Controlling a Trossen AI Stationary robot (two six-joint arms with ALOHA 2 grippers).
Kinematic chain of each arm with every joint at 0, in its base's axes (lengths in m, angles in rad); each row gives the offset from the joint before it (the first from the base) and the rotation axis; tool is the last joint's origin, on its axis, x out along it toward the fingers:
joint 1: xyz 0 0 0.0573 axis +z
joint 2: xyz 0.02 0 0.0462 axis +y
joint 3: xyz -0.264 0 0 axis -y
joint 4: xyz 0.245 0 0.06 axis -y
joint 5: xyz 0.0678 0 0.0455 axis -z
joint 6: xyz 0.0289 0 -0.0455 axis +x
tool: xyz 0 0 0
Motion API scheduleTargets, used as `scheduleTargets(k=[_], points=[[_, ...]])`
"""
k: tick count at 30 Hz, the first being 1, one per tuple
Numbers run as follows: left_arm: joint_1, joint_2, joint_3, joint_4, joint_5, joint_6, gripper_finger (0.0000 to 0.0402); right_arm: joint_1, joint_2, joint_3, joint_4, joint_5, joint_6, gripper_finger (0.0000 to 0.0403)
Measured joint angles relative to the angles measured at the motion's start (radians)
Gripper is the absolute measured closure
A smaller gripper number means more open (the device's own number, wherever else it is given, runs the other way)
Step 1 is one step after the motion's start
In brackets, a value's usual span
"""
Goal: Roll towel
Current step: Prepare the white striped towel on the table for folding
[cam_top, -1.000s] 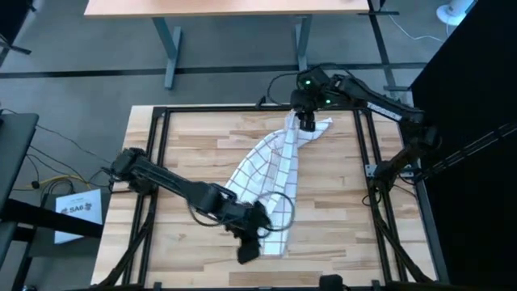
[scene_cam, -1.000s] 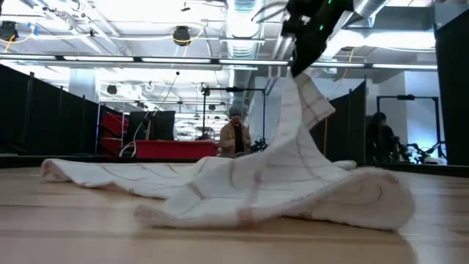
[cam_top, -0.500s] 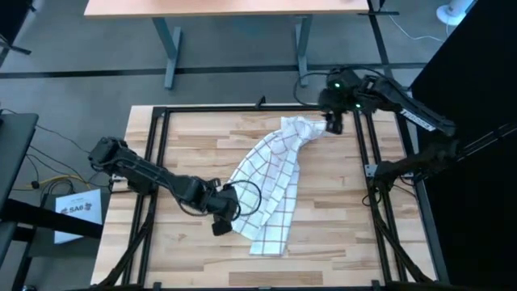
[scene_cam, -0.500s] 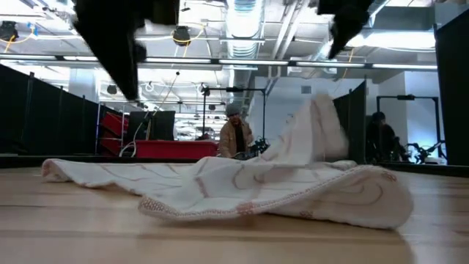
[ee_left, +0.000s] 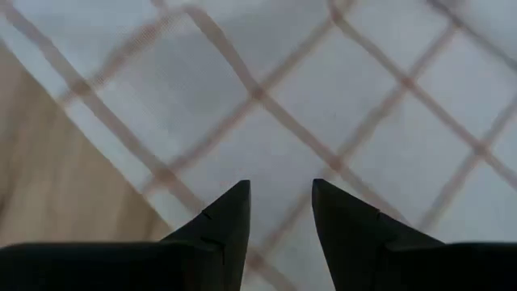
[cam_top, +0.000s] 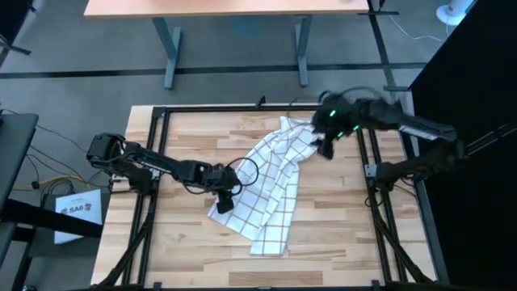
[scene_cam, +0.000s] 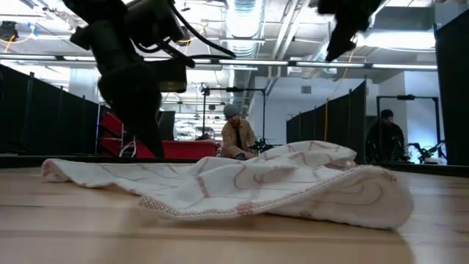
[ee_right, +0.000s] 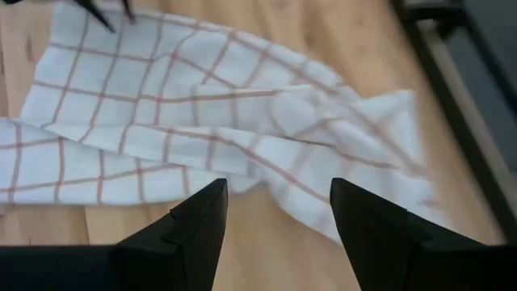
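Low view, nearest item: the towel, a white cloth with a reddish-brown grid, lies rumpled on the wooden table, its thicker folds heaped toward the right of this view and a thin corner trailing off to the left. You have nothing gripped at present. Left gripper: it sits low at the towel's left edge in the high view, near the table's middle; your left wrist view shows the fingers a little apart with checked cloth directly beneath and bare wood just beside. Right gripper: it hangs near the far right of the table, just beside the towel's bunched far corner; your right wrist view shows the fingers spread wide, clear of the cloth, with the crumpled corner below them. High view, whole item: the towel runs diagonally from that far-right corner down toward the near middle of the table, flatter at its near end. Beyond the table: a seated person mid-room, and a second person by the dark partitions at right.
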Motion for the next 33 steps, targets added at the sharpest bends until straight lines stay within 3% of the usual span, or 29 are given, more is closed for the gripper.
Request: scheduleTargets(k=[3, 7, 11, 22, 27, 33], points=[[0.011, -0.001, -0.002, 0.002, 0.004, 0.023, 0.0282, 0.081, 0.084, -0.093, 0.216, 0.013, 0.063, 0.0195], [0.015, -0.001, -0.002, 0.001, 0.003, 0.053, 0.0282, 0.134, 0.229, -0.105, 0.394, 0.047, 0.103, 0.0195], [0.021, -0.001, -0.003, 0.008, 0.004, 0.068, 0.0282, 0.148, 0.393, -0.109, 0.423, 0.048, 0.123, 0.0196], [0.029, 0.002, -0.093, 0.103, -0.015, 0.082, 0.0282, 0.184, 0.608, -0.109, 0.464, 0.058, 0.136, 0.0196], [0.036, -0.003, -0.176, 0.195, -0.025, 0.021, 0.0282, 0.204, 0.626, -0.104, 0.434, 0.067, 0.153, 0.0198], [0.037, -0.002, -0.205, 0.199, -0.025, 0.008, 0.0282, 0.276, 0.543, -0.119, 0.253, 0.099, 0.171, 0.0217]])
